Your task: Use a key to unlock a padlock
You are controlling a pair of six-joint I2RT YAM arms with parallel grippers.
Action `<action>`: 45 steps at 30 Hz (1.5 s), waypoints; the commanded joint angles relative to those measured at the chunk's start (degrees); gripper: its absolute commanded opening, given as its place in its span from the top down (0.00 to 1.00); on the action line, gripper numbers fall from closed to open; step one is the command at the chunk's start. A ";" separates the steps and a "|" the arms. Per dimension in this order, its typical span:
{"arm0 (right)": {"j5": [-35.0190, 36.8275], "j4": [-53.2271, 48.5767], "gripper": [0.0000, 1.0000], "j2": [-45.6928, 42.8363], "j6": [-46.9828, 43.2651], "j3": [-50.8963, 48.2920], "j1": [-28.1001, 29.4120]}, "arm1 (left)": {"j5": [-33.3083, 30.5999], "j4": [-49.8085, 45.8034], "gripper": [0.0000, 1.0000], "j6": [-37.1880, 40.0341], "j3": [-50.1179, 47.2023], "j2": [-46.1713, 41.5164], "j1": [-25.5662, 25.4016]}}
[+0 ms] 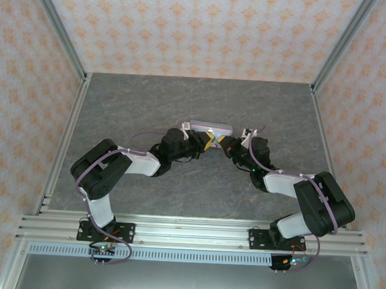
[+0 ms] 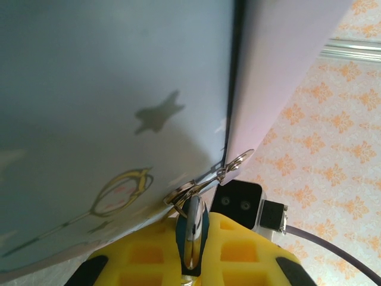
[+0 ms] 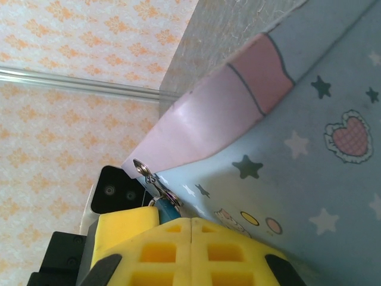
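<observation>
The small teal-blue padlock [image 2: 193, 233] with a shiny metal face sits pinched between the yellow fingers of my left gripper [image 2: 194, 219], right against the pale cartoon tin [image 2: 89, 89]. A thin metal ring and clasp [image 2: 238, 159] run from the padlock's top along the tin's edge. In the right wrist view the padlock [image 3: 166, 211] peeks out just left of my right gripper [image 3: 190, 221], whose yellow pads are pressed flat together. The key is hidden. From above, the left gripper [image 1: 208, 143] and right gripper [image 1: 223, 145] meet tip to tip in front of the tin [image 1: 210, 127].
The tin lies mid-table just behind both grippers. The grey stone-look tabletop [image 1: 182, 98] stretches to patterned walls with aluminium posts [image 1: 60, 31] at the corners. Both arms reach inward from their bases at the near rail [image 1: 188, 233].
</observation>
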 commanded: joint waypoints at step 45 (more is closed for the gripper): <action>-5.91 12.88 1.00 10.78 16.29 5.47 4.23 | 9.40 2.76 1.00 3.50 2.41 -0.90 -5.44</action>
